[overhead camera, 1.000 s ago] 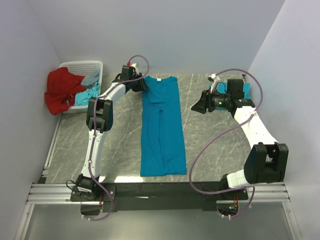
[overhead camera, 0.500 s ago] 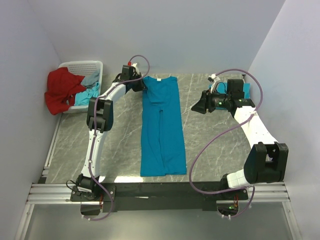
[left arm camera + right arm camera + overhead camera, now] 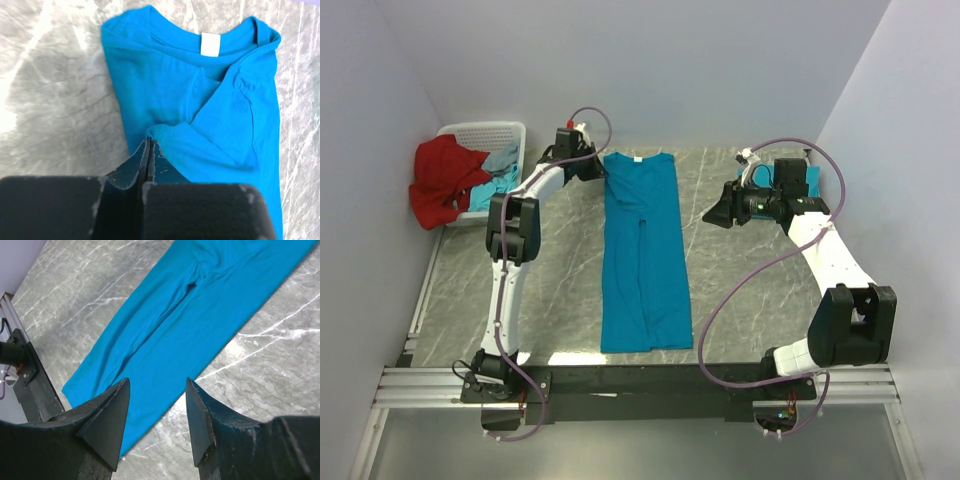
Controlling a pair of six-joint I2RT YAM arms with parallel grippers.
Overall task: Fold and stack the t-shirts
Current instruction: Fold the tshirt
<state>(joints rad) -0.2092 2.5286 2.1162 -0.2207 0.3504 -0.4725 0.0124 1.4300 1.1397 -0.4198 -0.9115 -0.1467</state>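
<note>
Teal-blue cloth t-shirt (image 3: 645, 250): folded lengthwise, far edge to near edge mid-surface; crosswise folds, stacking pending. Left tool (image 3: 149, 150): pinching its shoulder. Right tool (image 3: 157, 382): agape, empty. Folded teal t-shirt (image 3: 798, 178): far right corner

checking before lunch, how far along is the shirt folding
Done: sides of the t-shirt are folded in, making a long strip; a small teal cloth lies far right. In hand: left tool pinches it near the collar. Left: crosswise folds, stacking, and the clothes in the basket.
</note>
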